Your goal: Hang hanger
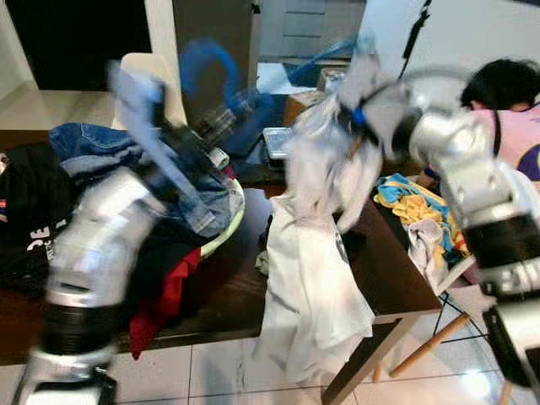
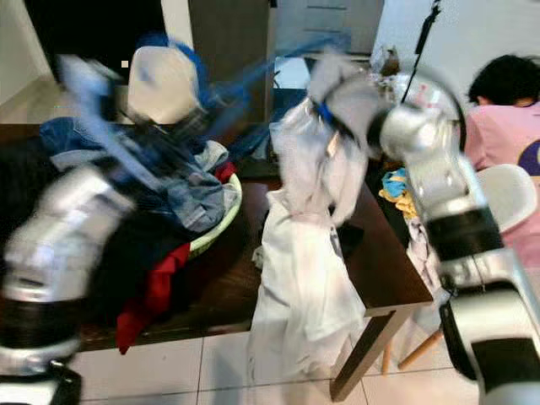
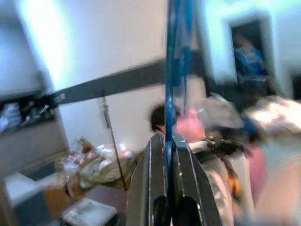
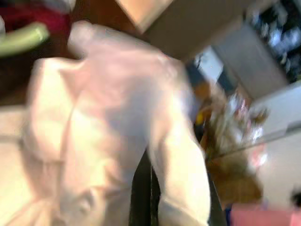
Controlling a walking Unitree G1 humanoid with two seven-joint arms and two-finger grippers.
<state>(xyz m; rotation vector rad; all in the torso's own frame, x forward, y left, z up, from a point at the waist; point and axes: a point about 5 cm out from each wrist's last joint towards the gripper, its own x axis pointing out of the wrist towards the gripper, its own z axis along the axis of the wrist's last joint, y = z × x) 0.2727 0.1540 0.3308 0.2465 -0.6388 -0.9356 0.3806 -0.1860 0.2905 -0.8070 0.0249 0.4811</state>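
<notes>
A blue hanger (image 1: pixel 211 72) is blurred in the air above the laundry basket, its hook curving up at the back. My left gripper (image 1: pixel 221 125) is shut on it; in the left wrist view the blue hanger (image 3: pixel 176 70) rises from between the closed black fingers (image 3: pixel 155 183). My right gripper (image 1: pixel 359 118) is raised at the table's right side and is shut on a white shirt (image 1: pixel 308 278). The shirt hangs from it down over the table edge toward the floor. The white shirt (image 4: pixel 108 127) covers the right fingers in the right wrist view.
A dark wooden table (image 1: pixel 380 278) carries a green-rimmed basket (image 1: pixel 228 228) heaped with jeans, black and red clothes. A person in pink (image 1: pixel 510 118) sits at the right beside a white chair. Yellow and blue cloths (image 1: pixel 413 207) lie at the table's right. Tiled floor lies below.
</notes>
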